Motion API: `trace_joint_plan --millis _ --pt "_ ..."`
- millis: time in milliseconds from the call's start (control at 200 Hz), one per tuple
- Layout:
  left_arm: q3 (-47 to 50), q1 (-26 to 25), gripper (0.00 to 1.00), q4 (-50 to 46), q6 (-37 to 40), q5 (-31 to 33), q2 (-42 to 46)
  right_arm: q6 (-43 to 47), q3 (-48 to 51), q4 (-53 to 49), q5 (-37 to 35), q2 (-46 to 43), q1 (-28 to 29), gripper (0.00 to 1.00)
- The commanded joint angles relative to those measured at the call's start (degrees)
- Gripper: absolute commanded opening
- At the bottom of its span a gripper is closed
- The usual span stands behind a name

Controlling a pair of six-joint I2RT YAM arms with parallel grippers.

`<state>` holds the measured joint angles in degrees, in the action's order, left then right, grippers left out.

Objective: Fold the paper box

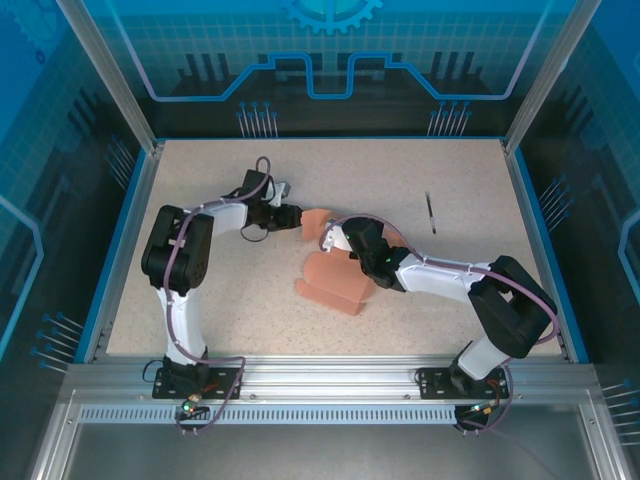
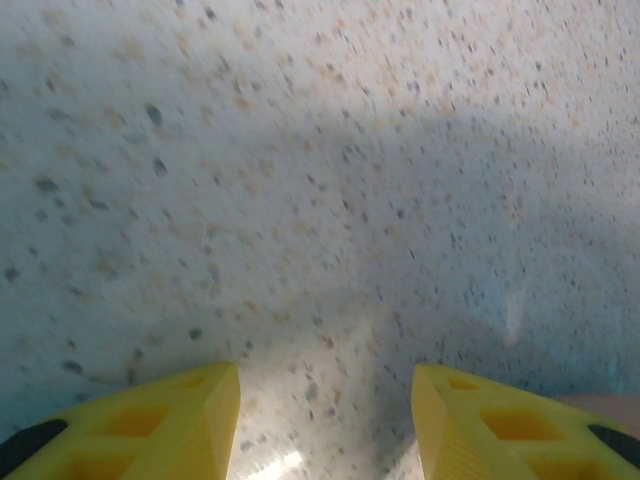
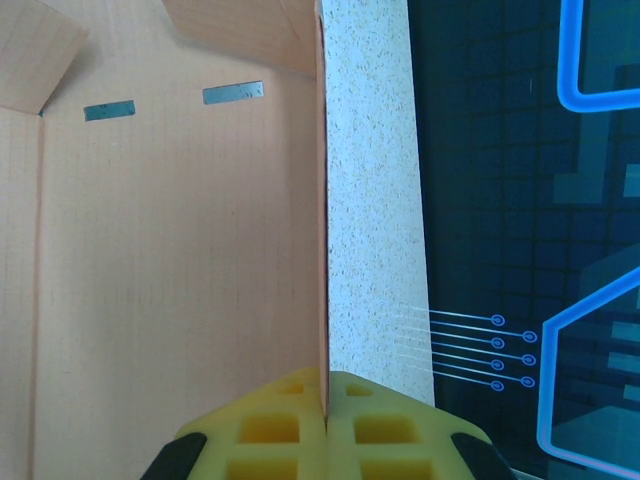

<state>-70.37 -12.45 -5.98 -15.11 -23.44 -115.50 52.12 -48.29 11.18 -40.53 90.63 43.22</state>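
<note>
The paper box [image 1: 335, 285] is a salmon-orange card cut-out, partly folded, lying mid-table with one flap raised toward the left arm. My right gripper [image 3: 327, 385] is shut on the thin edge of an upright panel of the box [image 3: 170, 260]; two small slots show in the broad panel beside it. In the top view the right gripper [image 1: 347, 238] sits at the box's far side. My left gripper [image 1: 296, 217] is just left of the raised flap. Its yellow fingers [image 2: 180, 415] stand apart, open over bare speckled table, nothing between them.
A thin dark stick [image 1: 430, 212] lies on the table to the right of the box. The speckled tabletop [image 1: 230, 300] is bounded by blue walls and a metal rail along the near edge.
</note>
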Motion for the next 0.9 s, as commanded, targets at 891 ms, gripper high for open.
trace_joint_plan --millis 891 --pt "11.7 -5.5 0.51 7.6 6.3 -4.1 12.3 -2.7 -0.9 -1.3 1.6 -0.5 -1.5 0.00"
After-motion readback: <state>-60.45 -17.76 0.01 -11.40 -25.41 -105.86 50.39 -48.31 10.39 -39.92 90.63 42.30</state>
